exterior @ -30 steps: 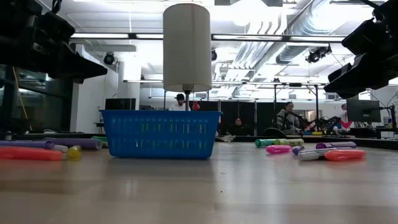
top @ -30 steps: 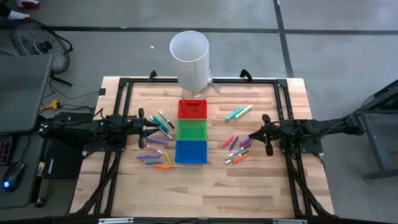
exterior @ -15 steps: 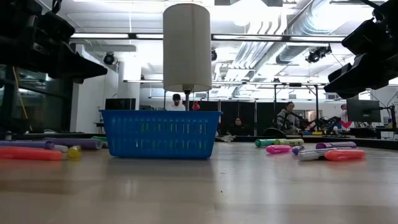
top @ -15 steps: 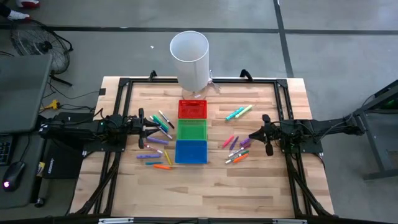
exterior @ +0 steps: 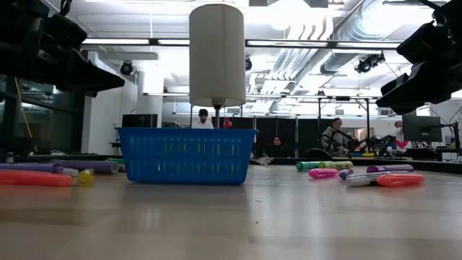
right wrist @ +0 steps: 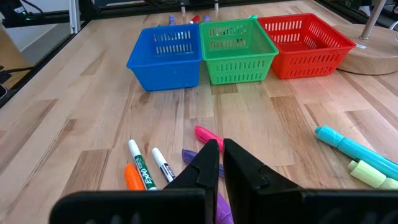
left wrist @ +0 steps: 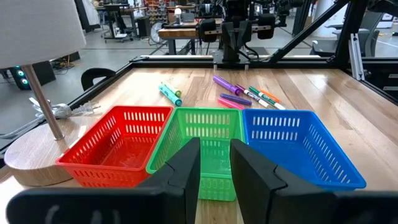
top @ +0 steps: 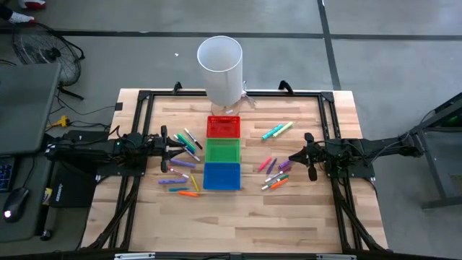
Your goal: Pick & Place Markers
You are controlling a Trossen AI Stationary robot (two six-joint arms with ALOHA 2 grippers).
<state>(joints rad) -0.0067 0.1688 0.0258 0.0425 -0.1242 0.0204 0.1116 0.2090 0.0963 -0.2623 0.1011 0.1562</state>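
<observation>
My left gripper (top: 164, 150) hovers over the left markers (top: 182, 148), fingers (left wrist: 186, 171) slightly parted, grasping nothing. The red bin (top: 223, 126), green bin (top: 222, 151) and blue bin (top: 221, 175) sit mid-table; only the low view hides the first two. My right gripper (top: 309, 160), clenched empty, hangs by the right markers (right wrist: 149, 168).

An open robotics lab: exposed ceiling ducts (exterior: 339, 43) at one o'clock, workbenches (left wrist: 186, 28) with equipment, seated people (exterior: 336, 136) at desks at three o'clock, concrete floor (top: 390, 61).
</observation>
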